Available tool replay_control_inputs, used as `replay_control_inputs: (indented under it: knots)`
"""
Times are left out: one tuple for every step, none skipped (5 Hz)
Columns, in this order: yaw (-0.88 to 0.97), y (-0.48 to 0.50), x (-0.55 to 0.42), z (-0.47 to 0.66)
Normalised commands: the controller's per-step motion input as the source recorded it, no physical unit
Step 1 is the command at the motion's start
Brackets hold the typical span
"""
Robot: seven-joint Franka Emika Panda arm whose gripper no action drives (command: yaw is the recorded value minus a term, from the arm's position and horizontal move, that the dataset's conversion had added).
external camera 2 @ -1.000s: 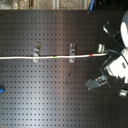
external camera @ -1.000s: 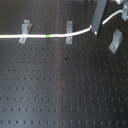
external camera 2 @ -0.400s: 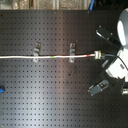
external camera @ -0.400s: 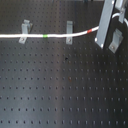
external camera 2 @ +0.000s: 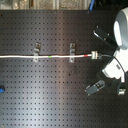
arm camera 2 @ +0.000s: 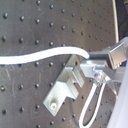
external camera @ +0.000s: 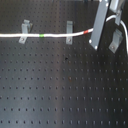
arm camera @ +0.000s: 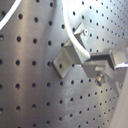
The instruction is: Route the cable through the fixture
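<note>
Black perforated worktop (external camera: pixel 65 95) filling both exterior views, also seen at (external camera 2: pixel 50 95), its grid of holes bare over most of the surface.

Robot arm (external camera 2: pixel 121 30) entering from the second exterior view's right, white and rounded, bending down toward the claw (external camera 2: pixel 102 56). In the first exterior view, only a grey slab and a metal finger of the claw (external camera: pixel 99 30) visible, standing tilted over the cable end.

White cable (external camera: pixel 30 36) running in a long, nearly straight line away from the claw toward the first exterior view's left edge; same cable (external camera 2: pixel 30 56) in the second exterior view. Red band (external camera: pixel 89 32) a stretch away from the claw, green band (external camera: pixel 42 36) farther along. Cable passing across the middle bracket (external camera: pixel 69 31) and the far bracket (external camera: pixel 23 31), both upright metal clips well apart along the line; whether seated inside them or just lying against them, cannot tell. A loop of cable (external camera: pixel 116 20) curling out on the claw's other side.

Third bracket (external camera: pixel 116 41) just beside the claw, past the red band, apart from the straight run. Seen close in the second wrist view, this bracket (arm camera 2: pixel 65 87) sitting under the cable (arm camera 2: pixel 45 54); also at (arm camera: pixel 70 52).

Claw pinching the cable well past the red band, fingers pressed on it.

Small blue object (external camera 2: pixel 1 90) at the second exterior view's left edge, far from the claw.
</note>
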Motion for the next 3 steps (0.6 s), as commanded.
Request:
replay_control_inputs:
  knots:
    - [0.29, 0.132, -0.128, 0.15]
    - [0.26, 0.147, -0.128, 0.17]
    - [0.00, 0.001, -0.125, 0.15]
